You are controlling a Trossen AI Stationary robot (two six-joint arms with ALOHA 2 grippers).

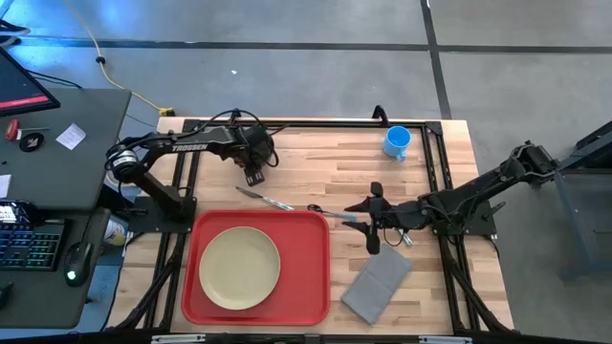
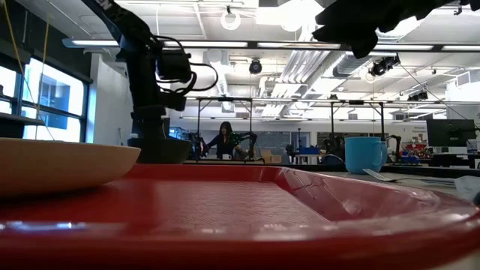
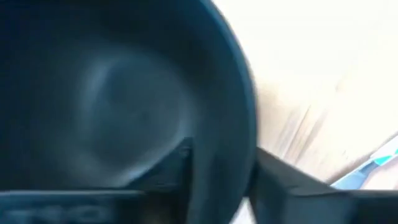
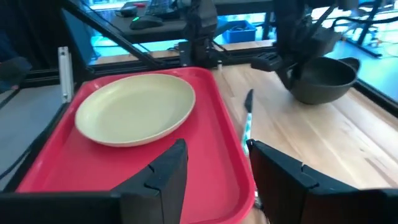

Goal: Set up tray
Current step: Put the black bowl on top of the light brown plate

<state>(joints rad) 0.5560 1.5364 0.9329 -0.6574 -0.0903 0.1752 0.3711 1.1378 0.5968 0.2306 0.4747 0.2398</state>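
The red tray (image 1: 304,250) lies at the table's near edge, with a cream plate (image 1: 239,268) resting on its left half. My left gripper (image 1: 253,170) is beyond the tray's far left corner, shut on a dark bowl (image 4: 323,78). My right gripper (image 4: 217,180) hovers open just right of the tray's far right corner, also seen from above (image 1: 374,220). A blue-handled utensil (image 4: 247,124) lies on the wood ahead of it. A second utensil (image 1: 264,199) lies along the tray's far rim. My left gripper holds the dark bowl by its rim (image 3: 239,155), on the side facing the tray. One finger (image 3: 180,168) is inside the bowl and one (image 3: 286,183) outside. The fingers come from above, pointing down. The bowl's base looks level with the wood (image 4: 317,99).
A blue cup (image 1: 397,141) stands near the table's far right corner. A grey napkin (image 1: 378,285) lies on the wood right of the tray. Bare wood stretches between the bowl and the cup. Black frame rails (image 1: 191,182) border the table's left and right sides.
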